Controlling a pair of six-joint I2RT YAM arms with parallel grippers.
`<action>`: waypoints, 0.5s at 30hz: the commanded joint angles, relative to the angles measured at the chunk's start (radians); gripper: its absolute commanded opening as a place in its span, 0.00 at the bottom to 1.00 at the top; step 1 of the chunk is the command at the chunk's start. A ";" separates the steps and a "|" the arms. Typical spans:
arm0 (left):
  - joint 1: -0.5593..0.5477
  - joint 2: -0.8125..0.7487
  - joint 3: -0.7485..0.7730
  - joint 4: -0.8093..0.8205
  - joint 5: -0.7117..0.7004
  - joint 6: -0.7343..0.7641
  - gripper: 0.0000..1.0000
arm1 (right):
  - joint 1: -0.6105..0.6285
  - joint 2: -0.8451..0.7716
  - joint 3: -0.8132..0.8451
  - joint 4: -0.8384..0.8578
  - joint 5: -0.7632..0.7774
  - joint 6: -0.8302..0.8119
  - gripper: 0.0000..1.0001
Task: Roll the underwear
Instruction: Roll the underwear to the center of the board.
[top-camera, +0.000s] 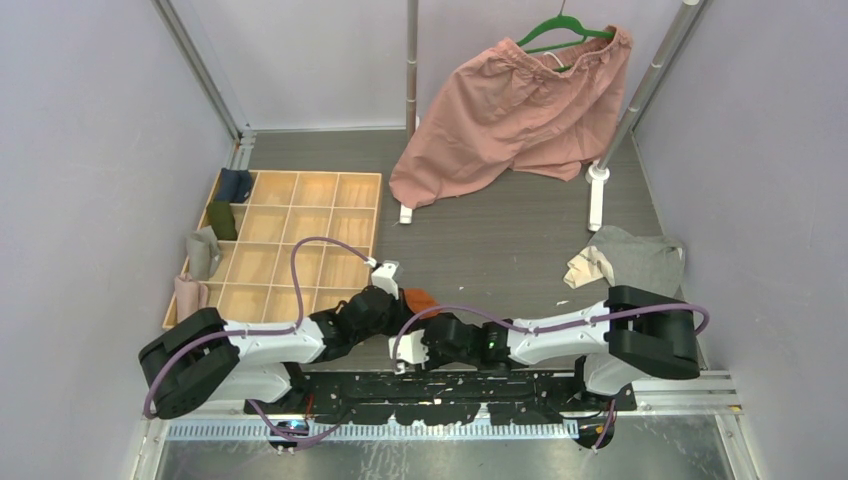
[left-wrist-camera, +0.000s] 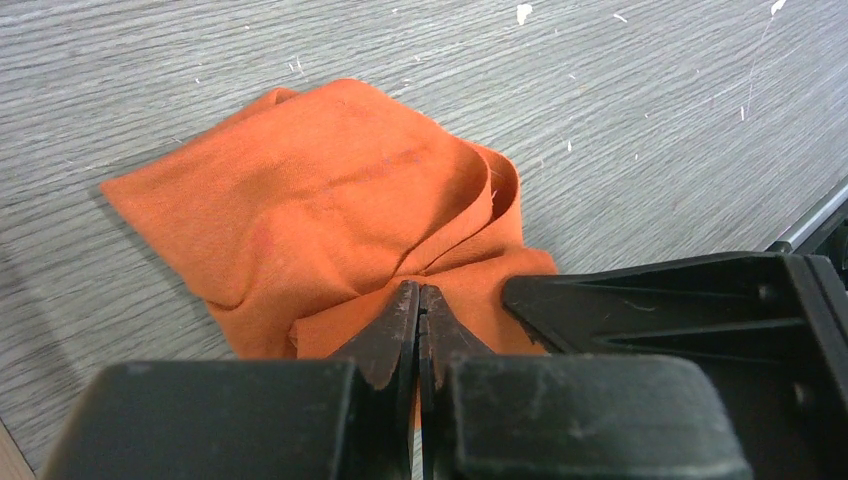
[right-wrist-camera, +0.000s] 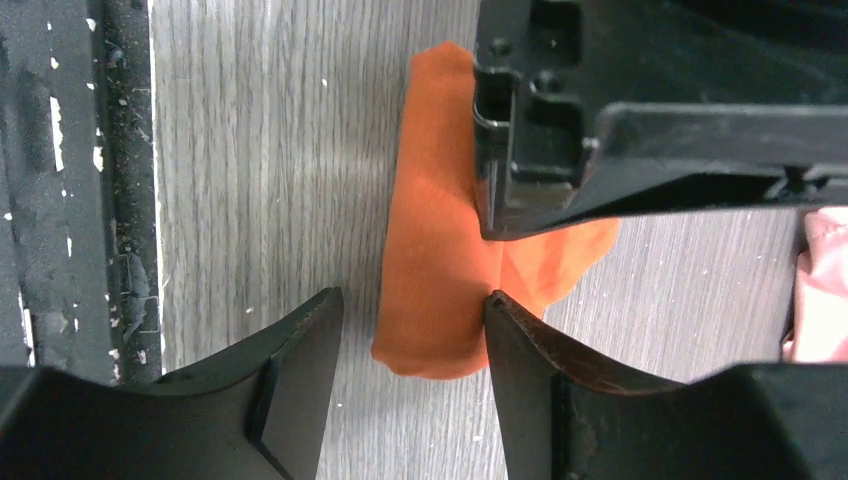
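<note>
At the far left a wooden divided tray (top-camera: 300, 240) sits on the tabletop (top-camera: 480, 250), with small folded cloths (top-camera: 222, 220) tucked into its leftmost compartments. Just right of the tray's near corner, the left tool (left-wrist-camera: 418, 300) is clenched on the rust-orange underwear (left-wrist-camera: 330, 200), with folds of the cloth gathering into its closed tips. The garment lies crumpled on the tabletop near the middle of the near edge, between the two arms. The right tool (right-wrist-camera: 415, 300) is released, its jaws standing apart around one narrow end of the orange cloth: one finger (right-wrist-camera: 520, 350) touches the fabric, the other stands clear of it. Farther back, pink shorts (top-camera: 510, 110) hang from a green hanger (top-camera: 560, 30). At the right, well apart from both tools, the grey underwear (top-camera: 645, 260) lies loosely heaped on the tabletop.
</note>
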 joint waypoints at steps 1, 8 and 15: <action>0.000 0.028 -0.021 -0.078 -0.004 0.006 0.01 | 0.016 0.039 0.025 0.042 0.065 -0.044 0.59; 0.000 0.037 -0.019 -0.072 -0.004 0.006 0.01 | 0.017 0.083 0.031 0.032 0.101 -0.040 0.44; 0.000 0.037 -0.010 -0.066 -0.031 -0.003 0.01 | 0.018 0.104 0.050 -0.022 0.093 0.065 0.06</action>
